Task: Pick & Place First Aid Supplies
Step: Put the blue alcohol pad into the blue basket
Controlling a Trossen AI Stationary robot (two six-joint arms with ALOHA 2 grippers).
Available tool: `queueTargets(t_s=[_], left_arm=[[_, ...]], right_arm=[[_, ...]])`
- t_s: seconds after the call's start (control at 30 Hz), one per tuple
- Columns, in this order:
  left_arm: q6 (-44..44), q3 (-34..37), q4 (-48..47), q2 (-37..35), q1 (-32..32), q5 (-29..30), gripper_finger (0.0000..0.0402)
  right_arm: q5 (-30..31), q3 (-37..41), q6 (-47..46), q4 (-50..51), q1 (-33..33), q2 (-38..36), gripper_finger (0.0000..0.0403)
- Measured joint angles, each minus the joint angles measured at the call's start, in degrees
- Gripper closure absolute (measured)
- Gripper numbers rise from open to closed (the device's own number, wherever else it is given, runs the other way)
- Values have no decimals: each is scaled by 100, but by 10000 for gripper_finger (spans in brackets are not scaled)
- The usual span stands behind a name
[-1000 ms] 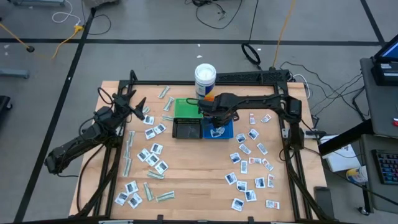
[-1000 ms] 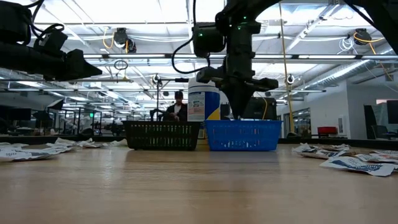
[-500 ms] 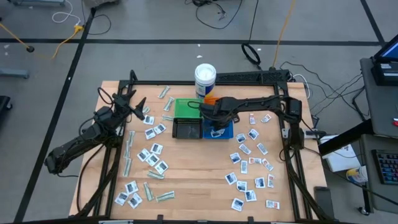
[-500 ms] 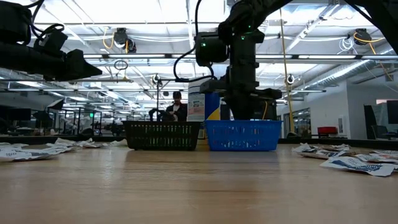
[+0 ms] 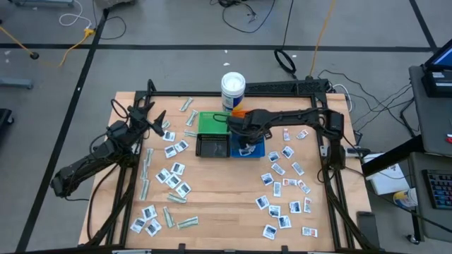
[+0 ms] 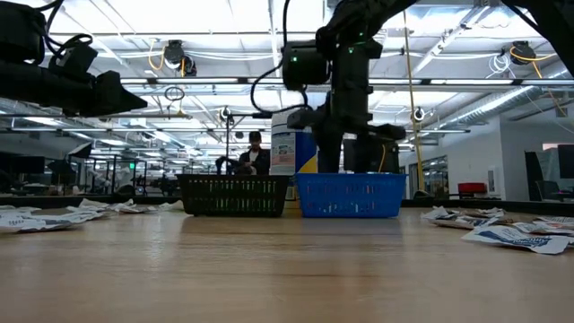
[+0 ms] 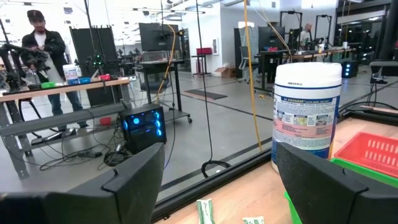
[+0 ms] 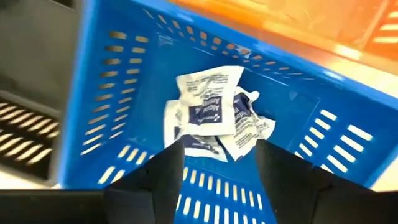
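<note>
My right gripper hangs open over the blue bin, fingers pointing down, nothing between them. Under it, a few crumpled white packets with blue print lie on the bin's floor. In the low view the right gripper stands just above the blue bin's rim. Several more white packets and pale-green strips lie flat on the table at right and left. My left gripper waits open over the table's far left, raised.
A black bin adjoins the blue one on its left; a green bin and an orange bin stand behind them. A white tub stands at the far edge. A person is in the room behind.
My right gripper has opened above the blue bin and has come down a little toward its rim. My left arm has kept still.
</note>
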State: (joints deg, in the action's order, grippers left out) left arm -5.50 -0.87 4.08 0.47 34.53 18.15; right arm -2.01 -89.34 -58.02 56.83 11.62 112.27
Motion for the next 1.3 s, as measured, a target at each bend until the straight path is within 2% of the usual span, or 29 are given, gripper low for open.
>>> queueTargets(t_s=[0.37, 0.6, 0.77, 0.93, 1.3], left_arm=[[0, 0, 0, 2, 1, 0, 94], [0, -1, 0, 0, -1, -2, 94], [0, 0, 0, 0, 0, 0, 94], [-1, 0, 0, 2, 0, -2, 94], [0, -1, 0, 2, 0, -1, 94]], right_arm=[[44, -7, 19, 7, 39, -410, 232], [85, 72, 87, -6, 42, -600, 234], [98, 626, 129, -185, 39, -1176, 234], [367, 1306, 131, -221, -6, -1775, 234], [371, 2950, -62, -203, -11, -3148, 234]])
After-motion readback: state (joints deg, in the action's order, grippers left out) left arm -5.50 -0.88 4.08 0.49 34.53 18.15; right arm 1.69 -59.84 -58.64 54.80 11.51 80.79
